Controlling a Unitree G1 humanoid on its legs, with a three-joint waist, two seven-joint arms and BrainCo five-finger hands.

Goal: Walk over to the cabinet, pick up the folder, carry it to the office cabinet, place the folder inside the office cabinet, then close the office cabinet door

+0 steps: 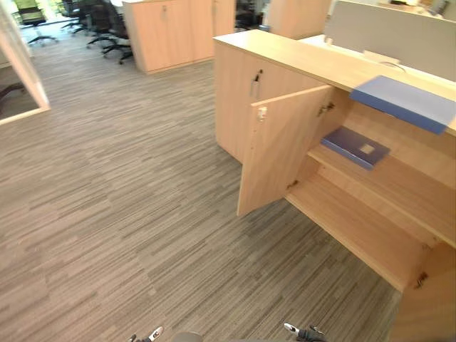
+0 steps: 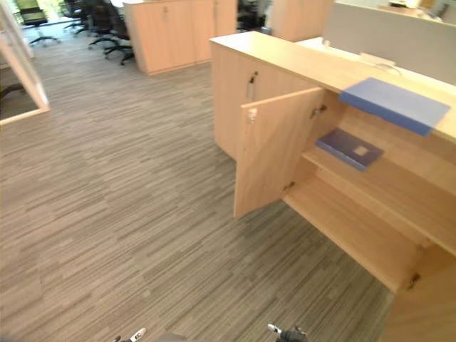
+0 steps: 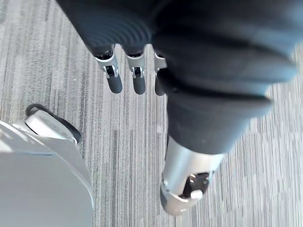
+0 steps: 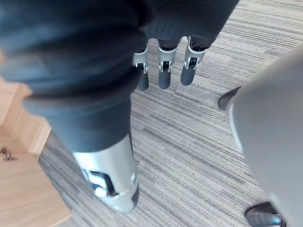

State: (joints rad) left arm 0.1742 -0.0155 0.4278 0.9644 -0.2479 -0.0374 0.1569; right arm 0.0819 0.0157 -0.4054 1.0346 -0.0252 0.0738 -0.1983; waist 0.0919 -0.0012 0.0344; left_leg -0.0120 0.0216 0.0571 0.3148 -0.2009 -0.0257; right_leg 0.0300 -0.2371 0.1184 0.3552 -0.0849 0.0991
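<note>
Prob grab the stiff, light-looking folder (image 1: 402, 102) by its overhang off the cabinet (image 1: 299, 58) edge, with left hand (image 3: 138, 79) and right hand (image 4: 164, 72) loose, empty.

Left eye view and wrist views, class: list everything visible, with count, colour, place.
Office cabinet: one, light wood, right.
Cabinet doors: two, light wood, open.
Light blue folder: one, on cabinet top.
Dark blue folder: one, on the upper shelf inside.
Far cabinets: two, light wood, back.
Office chairs: several, black, back left.
Partition: one, grey, behind cabinet top.
Carpet: grey, striped.
Left robot hand: one, silver, fingers straight, above carpet.
Right robot hand: one, silver, fingers straight, above carpet.
</note>
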